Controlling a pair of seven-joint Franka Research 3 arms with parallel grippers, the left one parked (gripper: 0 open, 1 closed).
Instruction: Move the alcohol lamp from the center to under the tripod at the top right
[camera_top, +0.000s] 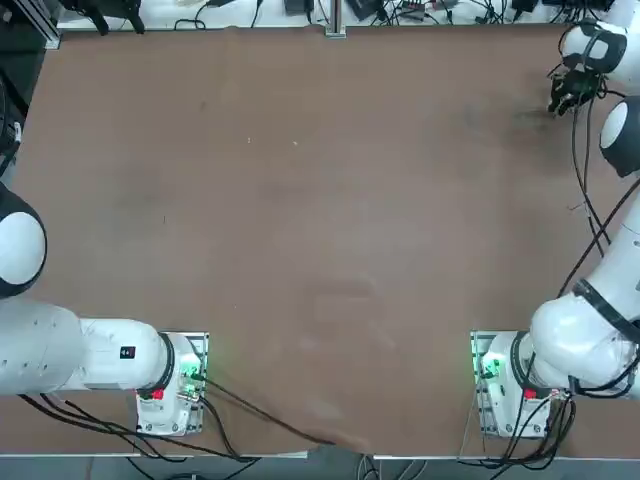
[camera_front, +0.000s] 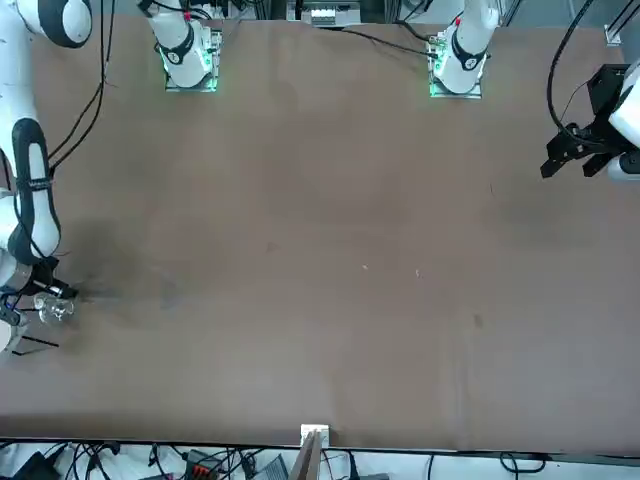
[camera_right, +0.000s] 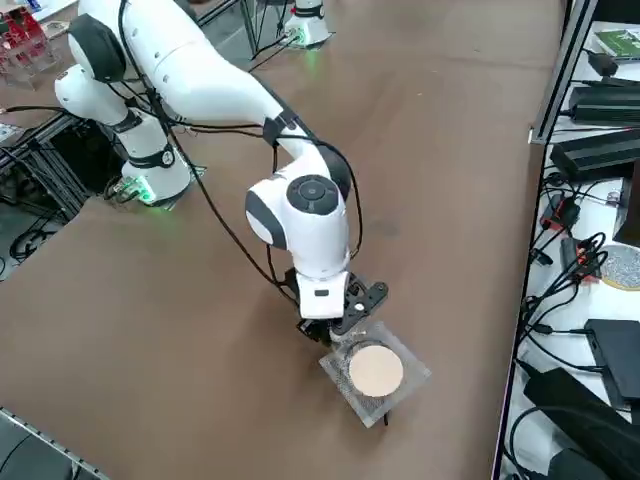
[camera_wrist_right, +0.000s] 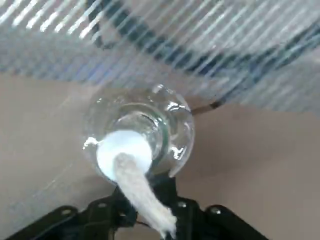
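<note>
While stretched far out from its base to the worktop's far right corner: right arm with elbow raised and forearm sloping down, wrist bent so the right gripper points straight down at the tripod's edge. Gripper low over the worktop, just beside the tripod's square wire gauze with its round pale disc. Alcohol lamp directly ahead of the gripper, clear glass body glinting, white cap and wick turned toward the wrist camera, blurred gauze mesh spanning above it. From the front, lamp down at the worktop beside a thin dark tripod leg. Cannot tell whether clamped on the lamp or parted.
</note>
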